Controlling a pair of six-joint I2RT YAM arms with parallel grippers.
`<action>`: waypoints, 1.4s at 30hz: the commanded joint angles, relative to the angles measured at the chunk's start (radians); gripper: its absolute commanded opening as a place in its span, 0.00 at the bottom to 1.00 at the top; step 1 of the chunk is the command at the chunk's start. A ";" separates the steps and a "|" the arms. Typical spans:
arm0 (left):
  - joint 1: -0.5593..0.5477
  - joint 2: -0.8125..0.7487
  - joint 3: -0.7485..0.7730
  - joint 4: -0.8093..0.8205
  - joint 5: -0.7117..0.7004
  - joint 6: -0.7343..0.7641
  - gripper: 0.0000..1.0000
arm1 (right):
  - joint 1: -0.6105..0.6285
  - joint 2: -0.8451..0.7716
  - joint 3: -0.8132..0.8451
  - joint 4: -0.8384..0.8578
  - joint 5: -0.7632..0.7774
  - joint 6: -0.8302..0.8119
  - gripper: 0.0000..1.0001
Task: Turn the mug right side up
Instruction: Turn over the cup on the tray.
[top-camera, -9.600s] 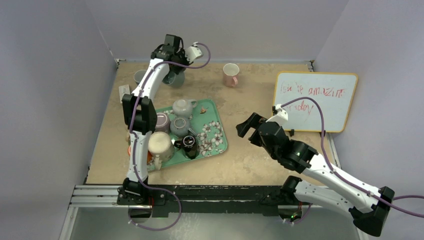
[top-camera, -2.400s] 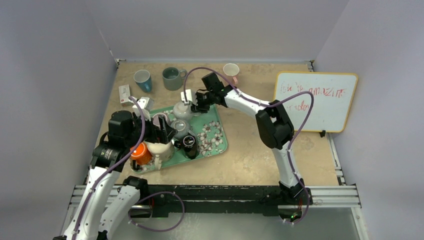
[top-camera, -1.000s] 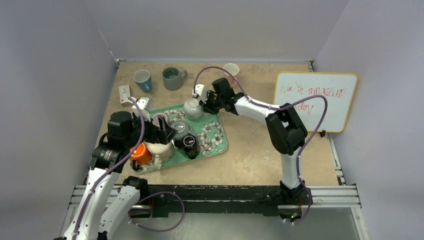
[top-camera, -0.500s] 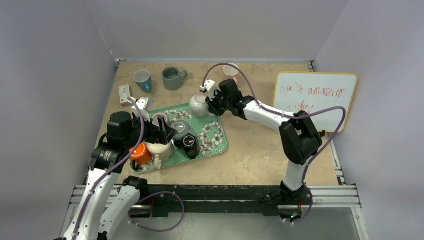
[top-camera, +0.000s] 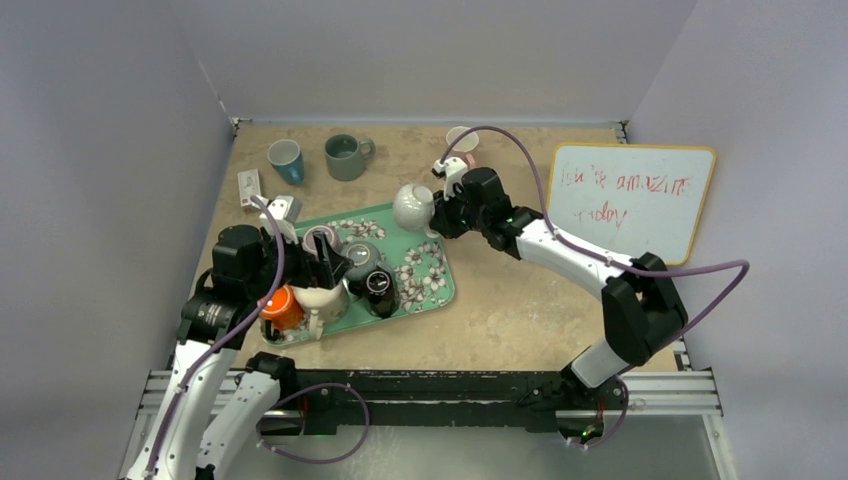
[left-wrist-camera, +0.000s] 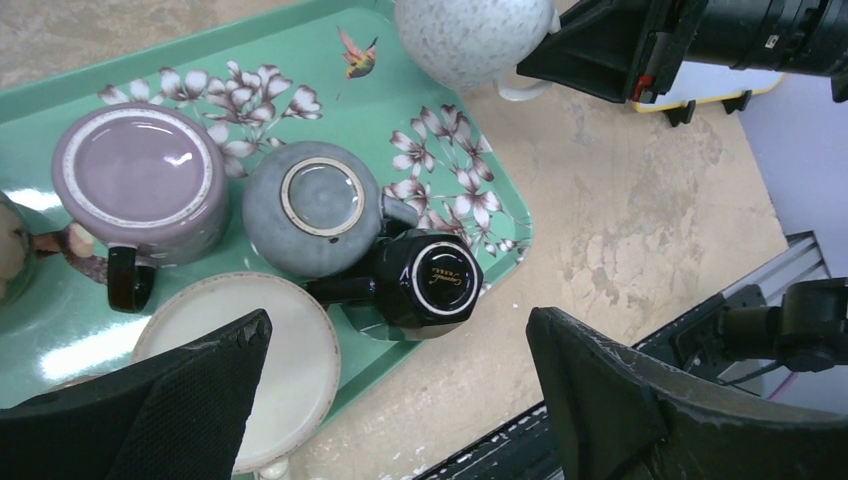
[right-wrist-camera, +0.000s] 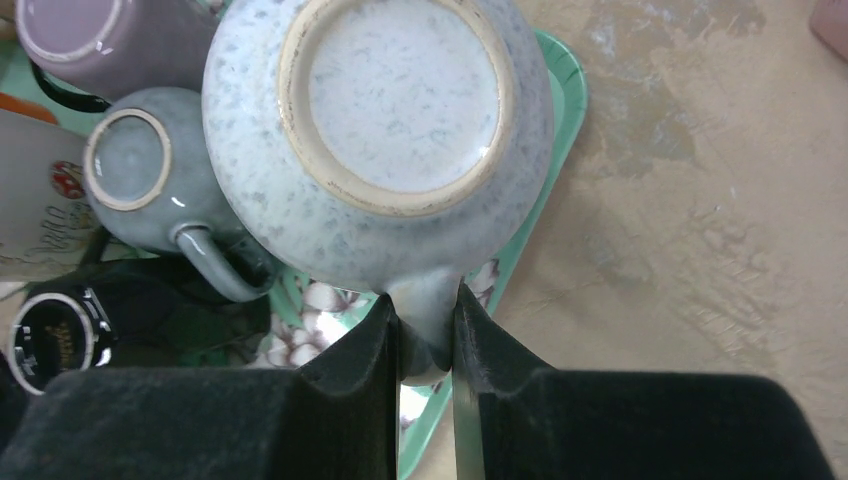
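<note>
**Top external view.** The right gripper (top-camera: 438, 214) is clamped on the handle of the speckled mug (top-camera: 413, 205). It holds the mug in the air over the 1 o'clock corner of the green tray (top-camera: 437, 290). The mug is tilted, not upright. Judged status: pick-up is done; rotation to mouth-up and set-down remain. Bare table lies at 4 o'clock of the mug. A pink cup (top-camera: 461, 141) stands at 1 o'clock and a whiteboard (top-camera: 630, 200) at 3 o'clock. A blue mug (top-camera: 285, 157) and a grey-green mug (top-camera: 345, 157) stand mouth-up at 10 o'clock.

**Left wrist view.** The left gripper (left-wrist-camera: 398, 320) hangs over the tray with its jaws spread wide and empty. Below it, base-up, are a purple mug (left-wrist-camera: 140, 180), a grey mug (left-wrist-camera: 310, 205), a black mug (left-wrist-camera: 430, 280) and a cream mug (left-wrist-camera: 250, 350). These crowd any set-down on the tray.

**Right wrist view.** The fingers (right-wrist-camera: 350, 385) pinch the handle narrowly. The mug's unglazed base faces the camera.
</note>
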 joint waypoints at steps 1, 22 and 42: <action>0.006 0.039 0.024 0.039 0.067 -0.100 0.99 | -0.001 -0.086 -0.016 0.177 -0.009 0.156 0.00; 0.006 0.157 -0.116 0.447 0.316 -0.461 0.88 | -0.002 -0.200 -0.117 0.346 -0.141 0.551 0.00; -0.008 0.294 -0.196 1.045 0.381 -0.797 0.67 | 0.015 -0.113 -0.156 0.900 -0.335 1.181 0.00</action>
